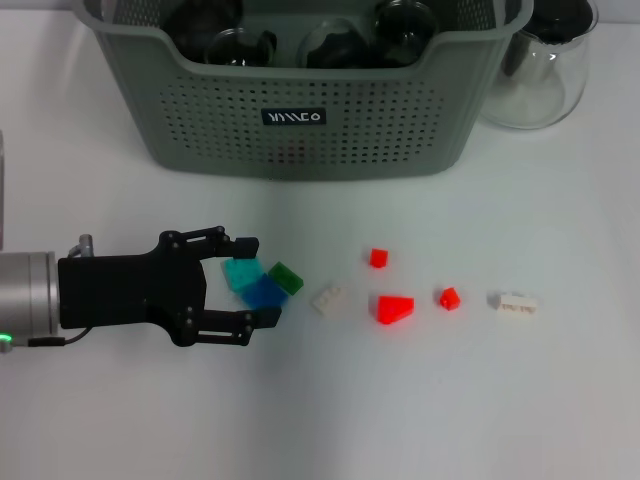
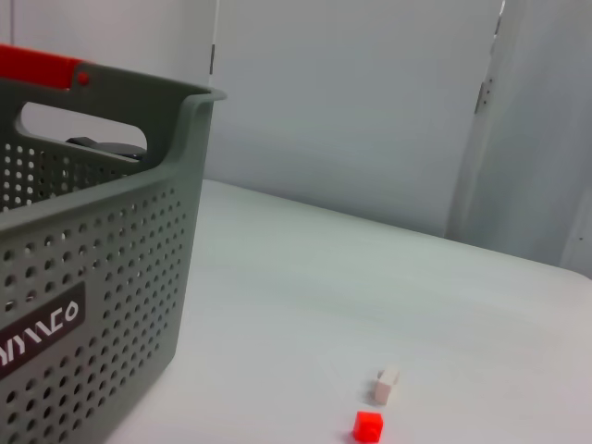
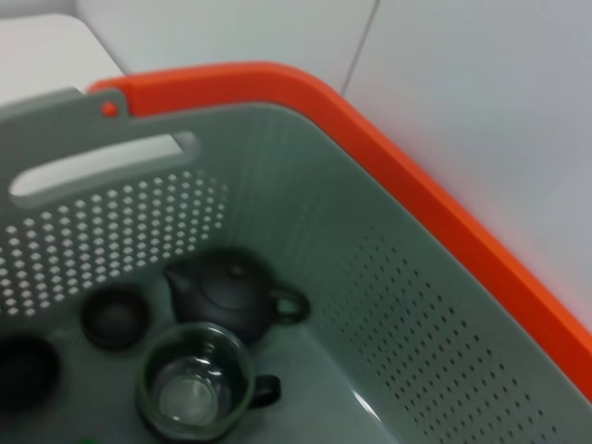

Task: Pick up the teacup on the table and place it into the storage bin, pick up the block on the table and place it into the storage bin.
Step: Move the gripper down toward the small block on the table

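Note:
My left gripper point(image 1: 255, 282) hangs low over the table at the left, open. A teal block point(image 1: 241, 272) and a blue block point(image 1: 264, 292) lie below its fingertips, with a green block point(image 1: 286, 277) touching them just beyond. The grey-green storage bin point(image 1: 200, 120) stands at the back. The right wrist view looks down into the storage bin point(image 3: 416, 305), where a small dark teacup point(image 3: 115, 317), a glass cup point(image 3: 194, 388) and a black teapot point(image 3: 231, 291) sit. No teacup shows on the table. The right gripper is out of view.
To the right on the table lie a white block point(image 1: 328, 299), a small red block point(image 1: 377, 258), a red wedge point(image 1: 394, 309), another red block point(image 1: 449, 298) and a white block point(image 1: 514, 302). A clear glass teapot point(image 1: 545, 70) stands right of the bin.

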You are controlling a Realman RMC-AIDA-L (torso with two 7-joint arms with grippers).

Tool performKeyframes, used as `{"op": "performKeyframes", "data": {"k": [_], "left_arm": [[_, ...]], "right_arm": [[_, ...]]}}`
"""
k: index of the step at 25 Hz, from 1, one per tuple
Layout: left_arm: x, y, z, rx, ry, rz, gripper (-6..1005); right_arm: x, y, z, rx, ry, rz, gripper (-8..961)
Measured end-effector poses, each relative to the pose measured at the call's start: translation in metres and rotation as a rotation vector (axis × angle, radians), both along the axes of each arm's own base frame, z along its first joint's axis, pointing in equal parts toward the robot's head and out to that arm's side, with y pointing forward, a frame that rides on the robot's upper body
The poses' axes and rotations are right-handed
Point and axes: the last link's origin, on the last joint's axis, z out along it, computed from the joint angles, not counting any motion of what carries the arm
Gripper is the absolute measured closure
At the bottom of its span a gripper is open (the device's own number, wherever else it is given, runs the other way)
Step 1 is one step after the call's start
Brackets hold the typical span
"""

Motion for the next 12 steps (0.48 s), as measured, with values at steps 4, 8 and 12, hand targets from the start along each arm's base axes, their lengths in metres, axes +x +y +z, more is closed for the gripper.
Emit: {"op": "performKeyframes", "data": {"k": [4,8,12], "left_arm": [[-0.001,0.000,0.000,0.000,0.005,0.002,140],[-0.001,0.000,0.000,-0.003,0.005,0.001,140],[-0.001,-0.001,-0.001,-0.006,0.004,0.002,140]], "right_arm": [[-0.009,-0.013,0.015,-0.036,0.061,0.028,771],[-0.021,-0.039,0.036,-0.117,0.157,0.096,615],[-0.019,-0.070,0.056,-0.258,0.234,0.162,538]]}}
